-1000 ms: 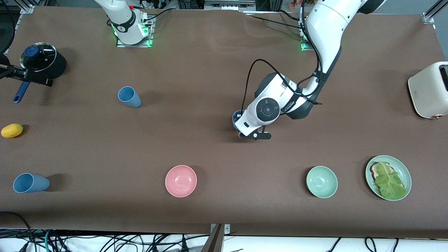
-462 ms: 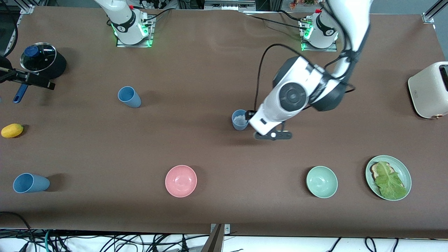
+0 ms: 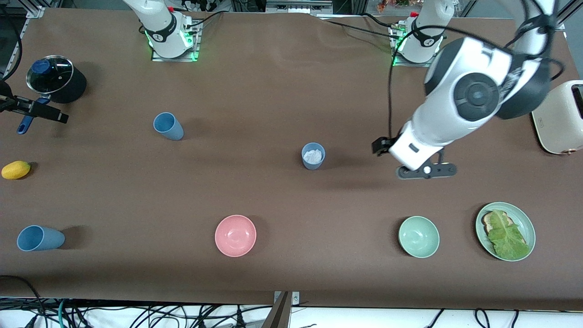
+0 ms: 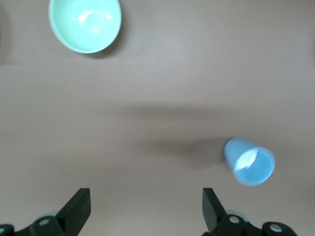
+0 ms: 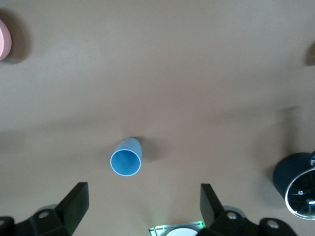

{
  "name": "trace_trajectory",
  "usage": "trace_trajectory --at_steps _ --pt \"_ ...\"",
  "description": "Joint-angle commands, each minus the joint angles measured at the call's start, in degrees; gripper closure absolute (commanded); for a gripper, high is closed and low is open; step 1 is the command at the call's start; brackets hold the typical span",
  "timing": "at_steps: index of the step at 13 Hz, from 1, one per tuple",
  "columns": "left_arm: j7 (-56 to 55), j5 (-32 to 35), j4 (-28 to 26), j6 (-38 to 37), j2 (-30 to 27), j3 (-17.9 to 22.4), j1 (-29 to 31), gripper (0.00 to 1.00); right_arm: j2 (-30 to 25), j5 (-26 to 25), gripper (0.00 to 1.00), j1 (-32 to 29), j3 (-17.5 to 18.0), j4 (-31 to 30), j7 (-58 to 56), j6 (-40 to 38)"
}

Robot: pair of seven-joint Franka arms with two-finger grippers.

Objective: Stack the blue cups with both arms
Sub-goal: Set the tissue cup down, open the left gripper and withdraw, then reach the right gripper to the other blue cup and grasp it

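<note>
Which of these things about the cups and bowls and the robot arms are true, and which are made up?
1. Three blue cups stand on the table. True: one in the middle, one nearer the right arm's base, one near the front edge.
2. The middle cup is empty. False: something white lies inside it.
3. The left gripper holds a cup. False: it is open and empty, up over bare table.
4. The pink bowl and the pale green bowl are both nearer the front camera than the middle cup. True.
5. Two cups are already stacked. False: all three stand apart.
</note>
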Motion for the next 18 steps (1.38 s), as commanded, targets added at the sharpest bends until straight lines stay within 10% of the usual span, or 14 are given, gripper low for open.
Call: trace_trajectory --at_steps 1,9,18 --pt "9.0 0.1 -0.7 -4.3 -4.2 -0.6 6.3 0.00 0.9 -1.6 0.00 0.1 0.5 0.2 -0.3 -0.8" --pt "19.5 0.5 -20.3 4.8 -22.7 5.2 7.2 0.00 -1.7 -2.4 0.00 4.1 4.9 -16.4 0.8 9.4" --pt "18.6 0.0 -23.3 4.2 -24.9 4.4 8.5 0.00 -8.4 -2.4 0.00 4.1 6.6 -46.5 0.1 37.8"
